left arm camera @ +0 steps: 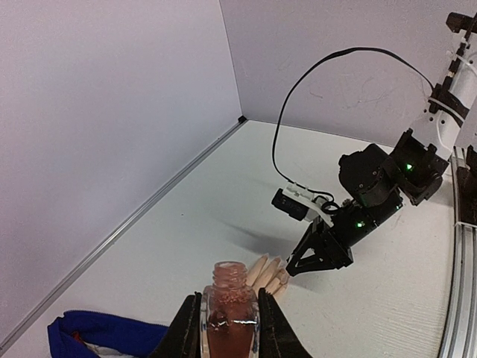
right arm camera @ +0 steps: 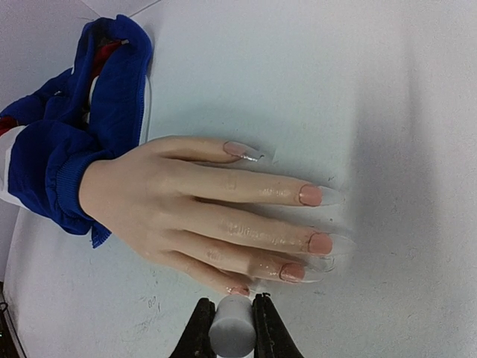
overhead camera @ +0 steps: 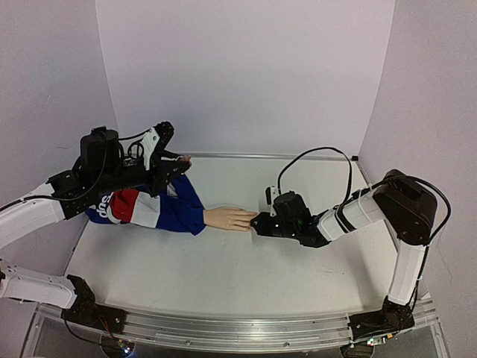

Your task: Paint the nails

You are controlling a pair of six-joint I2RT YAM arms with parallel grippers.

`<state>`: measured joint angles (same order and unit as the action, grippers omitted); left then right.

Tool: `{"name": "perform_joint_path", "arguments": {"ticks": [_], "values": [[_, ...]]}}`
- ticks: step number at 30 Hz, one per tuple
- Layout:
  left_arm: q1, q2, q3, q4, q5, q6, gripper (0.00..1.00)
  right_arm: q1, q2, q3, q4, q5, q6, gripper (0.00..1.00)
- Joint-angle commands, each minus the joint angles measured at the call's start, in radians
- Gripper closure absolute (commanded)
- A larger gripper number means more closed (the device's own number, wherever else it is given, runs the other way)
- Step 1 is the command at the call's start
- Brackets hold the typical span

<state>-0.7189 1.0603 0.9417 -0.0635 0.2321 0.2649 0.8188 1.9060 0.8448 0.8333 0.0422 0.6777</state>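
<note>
While my left gripper [left arm camera: 229, 332] clamps the bottle [left arm camera: 229, 298] near the sleeve [left arm camera: 104, 333] of the mannequin hand [right arm camera: 186, 201], my right gripper [right arm camera: 231, 321] pinches the cap [right arm camera: 231, 337] just beside its nails [right arm camera: 310, 195] (hard, slick: brush lightly, never grip).

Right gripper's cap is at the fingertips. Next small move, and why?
Probably draw the white cylindrical cap in the right gripper along the lowest fingernail of the pale mannequin hand: that nail is nearest, and four other nails already look pink.
</note>
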Motion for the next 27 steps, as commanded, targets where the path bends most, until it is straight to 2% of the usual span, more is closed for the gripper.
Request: {"name": "perform_joint_path", "arguments": {"ticks": [1, 27], "values": [[0.003, -0.031, 0.006, 0.037, 0.004, 0.014, 1.00, -0.002, 0.009, 0.040, 0.007, 0.013, 0.005, 1.00], [0.003, -0.028, 0.008, 0.034, 0.011, 0.012, 1.00, -0.003, 0.025, 0.057, -0.012, 0.006, 0.003, 1.00]]}}
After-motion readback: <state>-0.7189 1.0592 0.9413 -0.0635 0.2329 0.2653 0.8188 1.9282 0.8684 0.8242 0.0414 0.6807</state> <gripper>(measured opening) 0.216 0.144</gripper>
